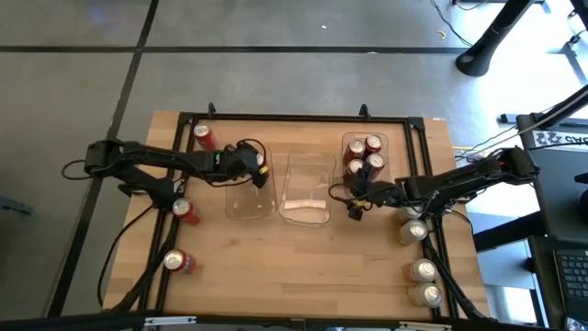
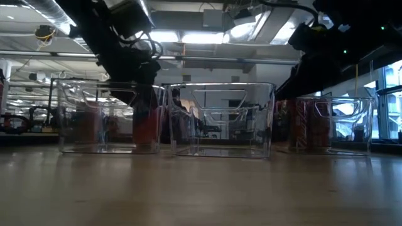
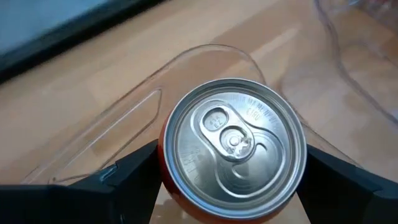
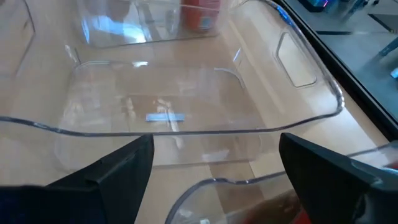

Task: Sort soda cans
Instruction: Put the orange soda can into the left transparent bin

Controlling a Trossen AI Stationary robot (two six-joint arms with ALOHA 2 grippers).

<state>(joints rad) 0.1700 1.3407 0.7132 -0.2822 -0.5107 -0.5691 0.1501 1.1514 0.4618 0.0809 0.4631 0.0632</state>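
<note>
Table (image 1: 303, 253): pale wooden planks with visible grain, edged by a black metal frame.
Bins: three clear plastic rectangular tubs with rounded corners stand in a row; left bin (image 1: 250, 193), middle bin (image 1: 306, 188), right bin (image 1: 366, 156).
Left tool (image 1: 260, 172): over the far part of the left bin, its dark fingers (image 3: 124, 180) pinching the sides of a red can (image 3: 233, 152) held upright; the can's round brushed-silver top with pull tab faces the wrist camera.
Right tool (image 1: 353, 204): spread wide and holding nothing, at the near end of the right bin beside the middle bin; its fingers (image 4: 109, 171) are flat, dark and matte.
Red cans in right bin (image 1: 364, 154): four cylinders upright, packed close together.
Red cans on table (image 1: 186, 211): three stand loose at the left side, well apart from one another.
Pale cans (image 1: 423, 271): silver-gold cylinders standing along the table's right edge, near the frame.
</note>
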